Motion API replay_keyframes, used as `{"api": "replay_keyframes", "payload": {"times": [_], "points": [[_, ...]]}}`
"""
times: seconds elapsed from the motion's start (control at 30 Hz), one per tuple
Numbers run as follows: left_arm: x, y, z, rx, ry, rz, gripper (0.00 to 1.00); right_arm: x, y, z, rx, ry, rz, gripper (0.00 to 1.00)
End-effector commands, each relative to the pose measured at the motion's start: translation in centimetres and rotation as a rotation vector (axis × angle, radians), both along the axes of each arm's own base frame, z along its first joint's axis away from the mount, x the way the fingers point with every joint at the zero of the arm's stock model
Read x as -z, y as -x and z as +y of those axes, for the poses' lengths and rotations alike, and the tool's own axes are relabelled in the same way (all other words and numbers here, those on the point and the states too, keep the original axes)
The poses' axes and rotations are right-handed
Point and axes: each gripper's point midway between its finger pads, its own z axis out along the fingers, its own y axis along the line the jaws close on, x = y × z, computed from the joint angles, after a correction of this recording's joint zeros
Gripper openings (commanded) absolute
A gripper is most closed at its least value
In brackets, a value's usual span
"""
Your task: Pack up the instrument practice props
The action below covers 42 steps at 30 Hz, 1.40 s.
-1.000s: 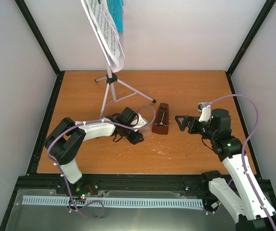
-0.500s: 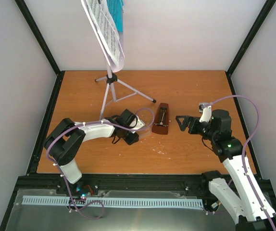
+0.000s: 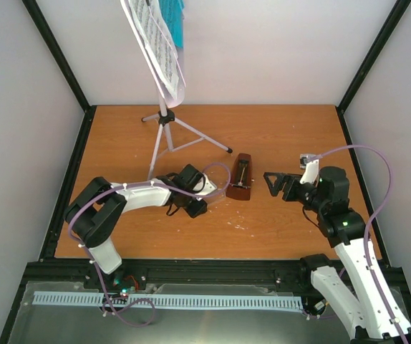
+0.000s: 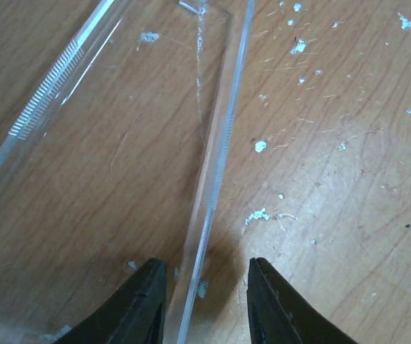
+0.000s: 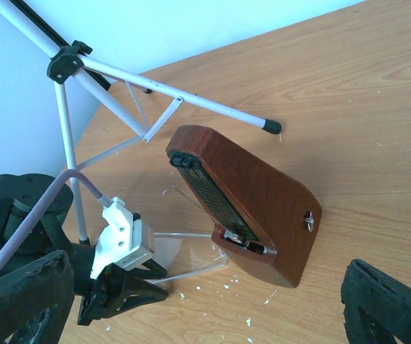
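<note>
The silver-white tripod music stand (image 3: 164, 132) stands at the back left and carries white sheet music (image 3: 157, 51) and a teal booklet (image 3: 177, 21). The brown metronome (image 3: 241, 178) sits mid-table, its front bare; it also shows in the right wrist view (image 5: 263, 204). Its clear cover (image 3: 216, 188) lies flat on the table beside it to the left, also in the right wrist view (image 5: 191, 254). My left gripper (image 4: 204, 301) is open, its jaws either side of the cover's edge (image 4: 209, 193), low over the table. My right gripper (image 3: 268, 182) is open wide and empty, right of the metronome.
The tripod's legs (image 5: 184, 97) spread over the wooden table (image 3: 284, 136) behind the metronome. White flecks (image 4: 259, 147) dot the wood. Black frame posts and white walls close in the back and sides.
My left gripper has shifted slightly left along the clear cover. My right gripper has drawn back a little to the right. The metronome and stand have not moved.
</note>
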Motion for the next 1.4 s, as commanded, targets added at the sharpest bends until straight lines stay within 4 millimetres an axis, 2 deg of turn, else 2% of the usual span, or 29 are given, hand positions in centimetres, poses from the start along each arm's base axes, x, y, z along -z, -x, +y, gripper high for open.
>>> {"api": "replay_keyframes", "payload": {"times": [0.0,0.43,0.63,0.83,1.1,1.17,1.27,1.33,1.37], "points": [[0.3,1.0,0.4,0.023,-0.042,0.003,0.33,-1.3,0.2,-0.3,0.017,-0.016,-0.032,1.00],[-0.6,0.8,0.2,0.010,-0.021,-0.027,0.10,-0.2,0.6,0.1,-0.020,-0.003,-0.032,1.00],[-0.4,0.8,1.3,-0.020,-0.056,-0.039,0.01,1.9,0.6,0.6,-0.054,0.004,0.012,1.00],[-0.9,0.0,2.0,-0.141,-0.066,-0.051,0.00,3.3,0.4,0.7,-0.052,-0.002,0.043,1.00],[0.1,-0.5,2.9,-0.355,-0.053,0.014,0.00,6.0,0.1,0.9,-0.065,0.001,0.088,1.00],[-0.2,-0.4,2.5,-0.371,-0.017,0.022,0.08,6.9,-0.1,1.1,-0.072,-0.007,0.112,1.00],[-1.4,-0.4,1.6,-0.365,0.055,0.023,0.37,7.5,-0.3,1.2,-0.070,-0.013,0.151,1.00],[-2.7,-0.7,1.1,-0.352,0.088,0.004,0.61,7.3,-0.3,1.1,-0.059,-0.015,0.153,1.00],[-3.7,-0.8,0.9,-0.342,0.105,-0.011,0.69,7.2,-0.3,1.0,-0.050,-0.016,0.147,1.00]]}}
